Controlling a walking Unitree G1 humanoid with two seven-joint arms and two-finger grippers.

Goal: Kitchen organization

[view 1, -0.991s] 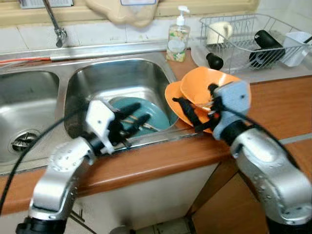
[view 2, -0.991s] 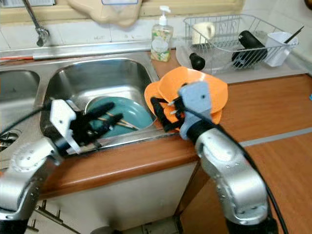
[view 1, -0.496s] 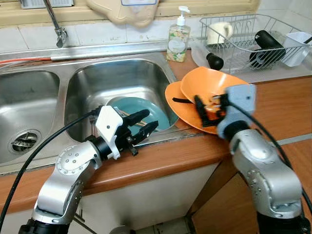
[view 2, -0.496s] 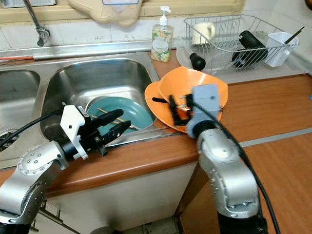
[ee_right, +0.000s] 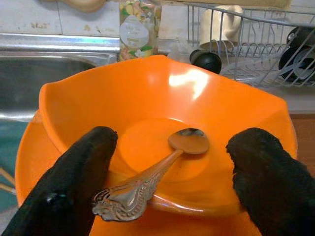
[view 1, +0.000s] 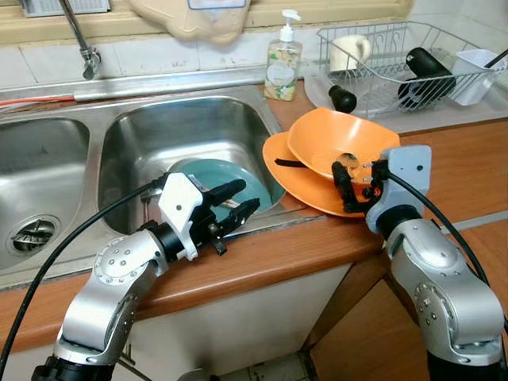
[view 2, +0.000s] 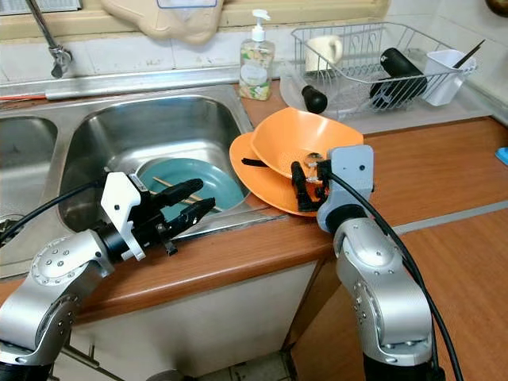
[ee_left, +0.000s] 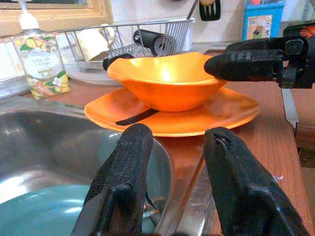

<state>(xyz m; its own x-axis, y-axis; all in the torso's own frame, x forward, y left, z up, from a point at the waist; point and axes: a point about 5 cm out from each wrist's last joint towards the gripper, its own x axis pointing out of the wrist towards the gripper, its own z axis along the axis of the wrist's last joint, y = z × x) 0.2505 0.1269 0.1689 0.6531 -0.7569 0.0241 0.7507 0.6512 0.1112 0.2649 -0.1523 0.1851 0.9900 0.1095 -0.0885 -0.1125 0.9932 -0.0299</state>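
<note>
An orange bowl (view 1: 337,141) sits on an orange plate (view 1: 287,176) on the wooden counter, right of the sink. A metal spoon (ee_right: 156,180) lies inside the bowl, handle toward me. My right gripper (view 1: 357,176) is open at the bowl's near rim, its fingers (ee_right: 269,183) straddling the spoon handle without touching it. A teal plate (view 1: 202,176) with chopsticks (view 2: 168,186) lies in the right sink basin (view 1: 186,127). My left gripper (view 1: 243,198) hovers open and empty over the basin's front edge, pointing toward the orange plate (ee_left: 172,123).
A soap bottle (view 1: 282,59) stands behind the sink. At the back right, a wire dish rack (view 1: 373,75) holds a mug (view 1: 345,51), a black bottle (view 1: 429,67) and a white cup (view 1: 475,65). The left basin (view 1: 40,167) lies beside the tap (view 1: 79,40). Bare counter (view 1: 468,167) extends right.
My right gripper has moved right, from over the orange plate's left part to the bowl's near rim. My left gripper turned and reached rightward over the sink's front edge a second ago, then held still.
</note>
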